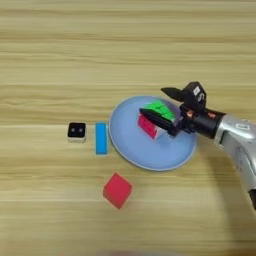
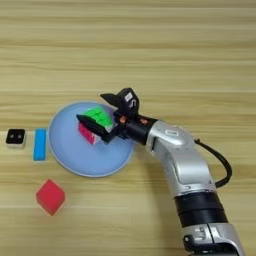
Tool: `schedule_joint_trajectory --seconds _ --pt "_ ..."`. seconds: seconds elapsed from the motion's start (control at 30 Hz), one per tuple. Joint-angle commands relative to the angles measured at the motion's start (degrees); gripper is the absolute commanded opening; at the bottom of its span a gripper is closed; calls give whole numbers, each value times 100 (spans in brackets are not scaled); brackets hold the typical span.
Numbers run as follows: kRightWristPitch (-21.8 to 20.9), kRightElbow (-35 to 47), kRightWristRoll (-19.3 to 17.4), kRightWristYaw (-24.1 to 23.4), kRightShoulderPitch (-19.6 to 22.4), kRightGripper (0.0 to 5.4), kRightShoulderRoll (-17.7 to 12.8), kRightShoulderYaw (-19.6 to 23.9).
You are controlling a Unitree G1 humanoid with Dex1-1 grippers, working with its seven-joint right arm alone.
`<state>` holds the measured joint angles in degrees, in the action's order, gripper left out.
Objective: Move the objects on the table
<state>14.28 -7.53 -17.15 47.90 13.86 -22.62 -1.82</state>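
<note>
Red cube (image 1: 117,190) lies apart; spread pincer (image 1: 161,104) straddles puzzle cube (image 1: 156,119) on plate (image 1: 150,155).

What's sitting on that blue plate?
A puzzle cube with green and pink faces sits on the blue plate, between the open gripper's two black fingers. The lower finger covers part of it.

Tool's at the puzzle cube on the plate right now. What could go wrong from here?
The tool straddles the puzzle cube with one finger low across its front; closing off-centre could twist or tip it. The cube sits on the blue plate, which may slide if pushed. The red cube looks safely clear.
</note>
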Motion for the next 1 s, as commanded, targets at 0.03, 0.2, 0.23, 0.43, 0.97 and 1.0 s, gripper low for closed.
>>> schedule_joint_trajectory --seconds 0.03,0.2,0.23,0.43,0.97,1.0 --pt "-232 282 165 -131 256 538 -185 100" --pt "-318 279 361 -142 162 538 -160 57" --pt "-334 261 395 -162 155 538 -147 57" --pt "-356 78 563 -301 181 538 -75 89" --pt "-481 -293 830 -476 168 538 103 -18" --pt "-479 -298 835 -472 168 538 102 -19"
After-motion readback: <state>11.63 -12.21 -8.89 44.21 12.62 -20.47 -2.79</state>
